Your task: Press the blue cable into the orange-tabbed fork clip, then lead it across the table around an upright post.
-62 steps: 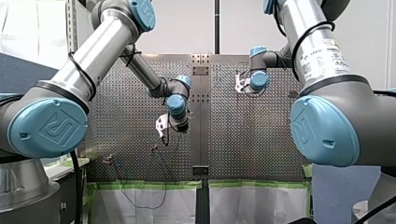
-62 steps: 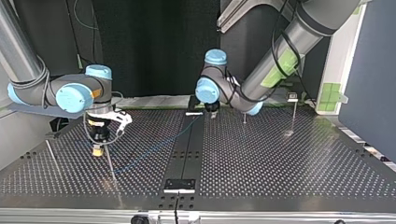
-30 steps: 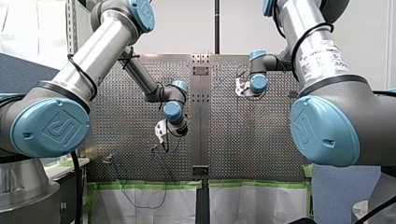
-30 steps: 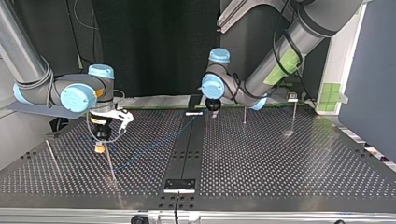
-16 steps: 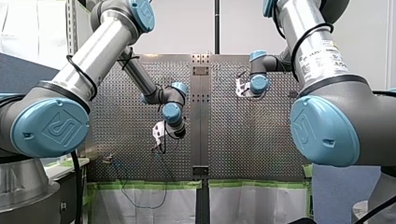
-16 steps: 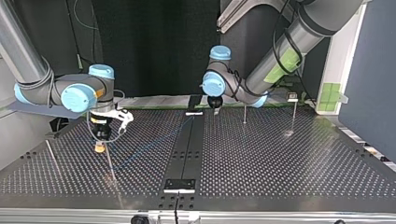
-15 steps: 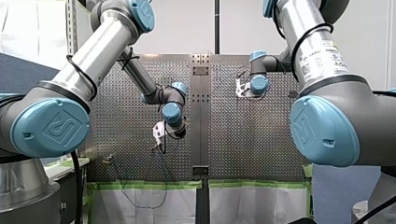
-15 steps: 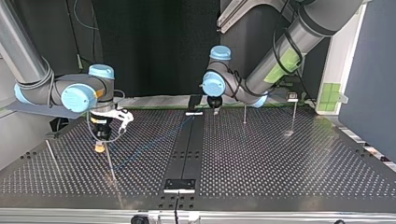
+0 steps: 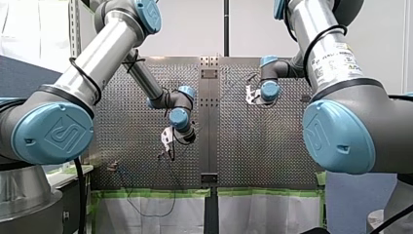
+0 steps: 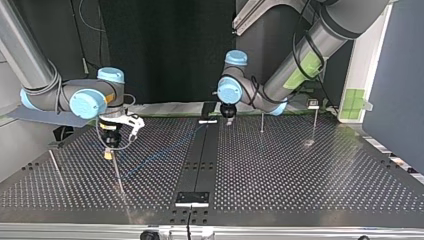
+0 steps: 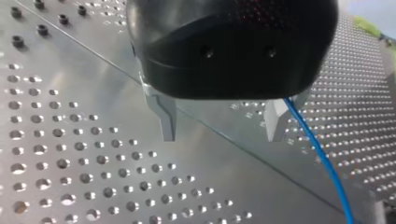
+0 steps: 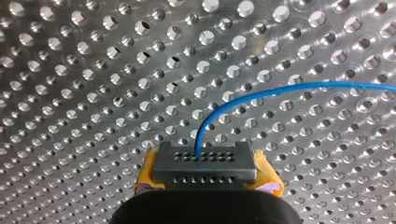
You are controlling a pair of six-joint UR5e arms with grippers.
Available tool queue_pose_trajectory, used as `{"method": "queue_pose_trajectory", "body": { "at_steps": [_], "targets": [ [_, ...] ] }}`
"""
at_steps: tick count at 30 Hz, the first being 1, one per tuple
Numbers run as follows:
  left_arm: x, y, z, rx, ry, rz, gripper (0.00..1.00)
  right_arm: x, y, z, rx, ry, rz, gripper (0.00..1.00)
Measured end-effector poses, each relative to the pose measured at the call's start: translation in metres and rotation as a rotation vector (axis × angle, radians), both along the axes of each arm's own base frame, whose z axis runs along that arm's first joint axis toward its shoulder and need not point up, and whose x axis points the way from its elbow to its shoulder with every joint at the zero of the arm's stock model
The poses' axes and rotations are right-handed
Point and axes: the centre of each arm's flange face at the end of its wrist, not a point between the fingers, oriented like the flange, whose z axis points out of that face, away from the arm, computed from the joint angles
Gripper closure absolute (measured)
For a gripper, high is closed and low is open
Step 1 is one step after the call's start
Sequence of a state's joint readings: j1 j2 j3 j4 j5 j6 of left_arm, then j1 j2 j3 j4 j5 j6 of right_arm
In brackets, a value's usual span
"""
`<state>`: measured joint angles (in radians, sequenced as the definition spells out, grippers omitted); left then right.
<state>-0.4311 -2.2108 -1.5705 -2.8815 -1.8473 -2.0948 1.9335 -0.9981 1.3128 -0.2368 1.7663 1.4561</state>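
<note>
**Small repositioning on both sides; routing not yet under way**

Over the last two seconds both arms have shifted only slightly. In the top view my right end effector (image 12: 208, 173) has drifted toward the middle and rides a touch higher off the table (image 10: 300, 180). In the front view my left end effector (image 11: 222, 123) has slid toward that view's left and the near edge. I read this as taking up slack and lining up, not as leading the cable anywhere yet. The upright post (image 10: 261, 122) near my left end effector has nothing around it that I can see. I can't pick out the orange-tabbed clip surely enough to say whether the cable sits in it.

The right end effector's yellow pads (image 12: 147, 179) are clamped on a dark block (image 12: 205, 163) with small holes. The blue cable (image 12: 280, 89) springs out of that block in a smooth arc. The left end effector's metal fingers (image 11: 167, 119) stand apart, gripping nothing, and the cable passes just beside one of them. The cable is thin, glossy and bright blue. In the top view it runs over the table from the left toward the dark centre strip (image 10: 200, 160).
</note>
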Motion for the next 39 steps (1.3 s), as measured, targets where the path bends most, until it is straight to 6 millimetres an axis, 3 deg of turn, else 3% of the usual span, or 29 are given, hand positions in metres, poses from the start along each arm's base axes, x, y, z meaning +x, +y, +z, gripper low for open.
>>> {"method": "queue_pose_trajectory", "body": {
  "at_steps": [12,34,39],
  "targets": [
    [0.006,0.012,0.000,0.025,-0.005,0.044,0.07,-0.003,0.003,-0.038,0.054,0.028,-0.021,1.00],
    [-0.004,0.036,-0.004,0.213,0.084,0.128,0.07,-0.003,0.003,-0.042,0.059,0.032,-0.024,1.00],
    [-0.008,0.038,-0.017,0.238,0.127,0.117,0.05,-0.003,0.004,-0.042,0.059,0.035,-0.023,1.00]
  ]
}}
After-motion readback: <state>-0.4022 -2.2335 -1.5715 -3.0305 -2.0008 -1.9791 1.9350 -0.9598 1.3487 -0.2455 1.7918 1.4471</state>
